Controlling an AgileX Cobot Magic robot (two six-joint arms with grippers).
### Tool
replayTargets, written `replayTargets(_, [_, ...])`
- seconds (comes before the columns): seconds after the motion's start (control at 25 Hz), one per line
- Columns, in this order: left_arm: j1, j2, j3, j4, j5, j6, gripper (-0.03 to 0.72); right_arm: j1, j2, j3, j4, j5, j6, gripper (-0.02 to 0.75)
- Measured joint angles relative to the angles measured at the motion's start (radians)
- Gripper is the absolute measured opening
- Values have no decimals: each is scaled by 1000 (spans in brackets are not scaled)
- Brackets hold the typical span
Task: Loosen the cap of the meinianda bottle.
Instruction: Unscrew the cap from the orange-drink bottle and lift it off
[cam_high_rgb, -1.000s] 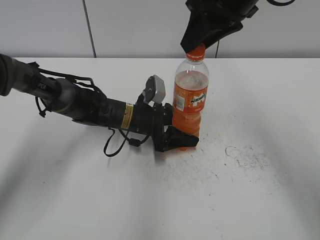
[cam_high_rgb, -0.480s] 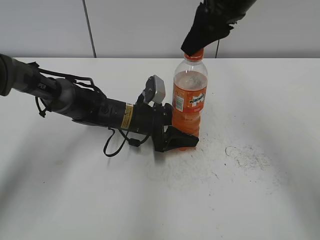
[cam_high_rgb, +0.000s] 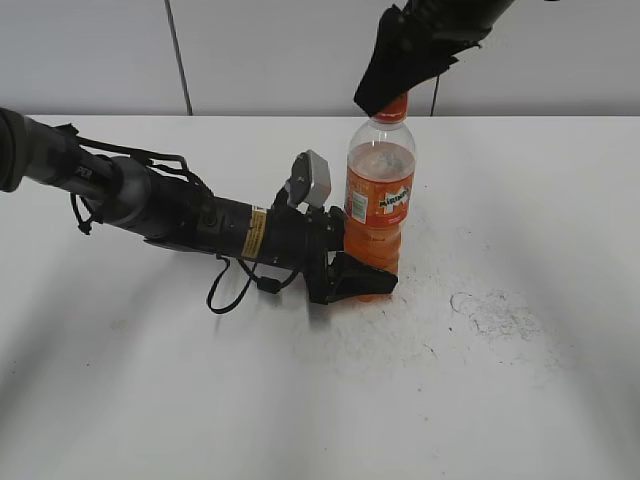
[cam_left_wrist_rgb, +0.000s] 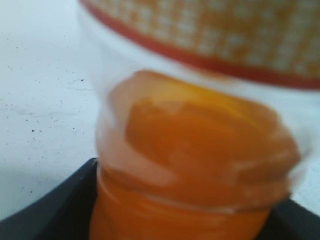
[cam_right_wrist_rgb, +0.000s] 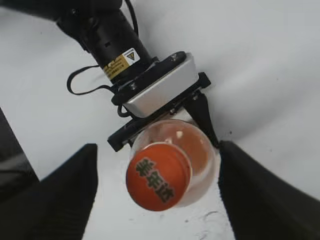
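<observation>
The meinianda bottle (cam_high_rgb: 379, 205) stands upright on the white table, with orange drink and an orange label. My left gripper (cam_high_rgb: 362, 281) lies low along the table and is shut on the bottle's lower body; in the left wrist view the bottle (cam_left_wrist_rgb: 200, 145) fills the frame between the dark jaws (cam_left_wrist_rgb: 182, 227). The orange cap (cam_high_rgb: 397, 108) sits on the neck. My right gripper (cam_high_rgb: 395, 85) hangs directly over it. In the right wrist view the cap (cam_right_wrist_rgb: 158, 176), with dark characters on top, lies between the two wide-apart fingers (cam_right_wrist_rgb: 157, 192), which do not touch it.
The left arm (cam_high_rgb: 150, 205) with its cables stretches across the table's left half. Scuff marks (cam_high_rgb: 495, 310) lie on the white table (cam_high_rgb: 520, 400) right of the bottle. A grey wall rises behind the table's far edge.
The right gripper has shifted slightly left and down over the cap, hiding more of it. The bottle still stands upright. The left gripper has not moved.
</observation>
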Motion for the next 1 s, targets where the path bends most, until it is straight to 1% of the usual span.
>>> replayTargets(0.08, [0, 0, 0, 1, 0, 0, 562, 0, 0, 0, -2, 0, 163, 575])
replayTargets(0.16, [0, 0, 0, 1, 0, 0, 562, 0, 0, 0, -11, 0, 300, 588])
replayTargets(0.2, [0, 0, 0, 1, 0, 0, 562, 0, 0, 0, -18, 0, 388, 577])
replayTargets(0.24, [0, 0, 0, 1, 0, 0, 562, 0, 0, 0, -25, 0, 444, 559])
replayTargets(0.28, [0, 0, 0, 1, 0, 0, 562, 0, 0, 0, -32, 0, 504, 522])
replayTargets(0.36, [0, 0, 0, 1, 0, 0, 562, 0, 0, 0, -43, 0, 546, 464])
replayTargets(0.48, [-1, 0, 0, -1, 0, 0, 562, 0, 0, 0, -48, 0, 559, 323])
replayTargets(0.52, [-1, 0, -1, -1, 0, 0, 562, 0, 0, 0, -45, 0, 551, 286])
replayTargets(0.6, [-1, 0, -2, -1, 1, -2, 562, 0, 0, 0, -45, -1, 523, 280])
replayTargets(0.68, [-1, 0, -2, -1, 1, -3, 562, 0, 0, 0, -44, -1, 443, 280])
replayTargets(0.8, [-1, 0, -2, -1, 1, -3, 561, 0, 0, 0, -36, 0, 217, 278])
replayTargets(0.88, [-1, 0, -2, 0, 1, -3, 561, 0, 0, 0, -30, 1, 23, 273])
replayTargets(0.96, [-1, 0, -2, 0, 1, -3, 561, 0, 0, 0, -25, 1, -111, 270])
replayTargets(1.0, [-1, 0, -2, 1, 1, -3, 561, 0, 0, 0, -26, 1, -145, 270])
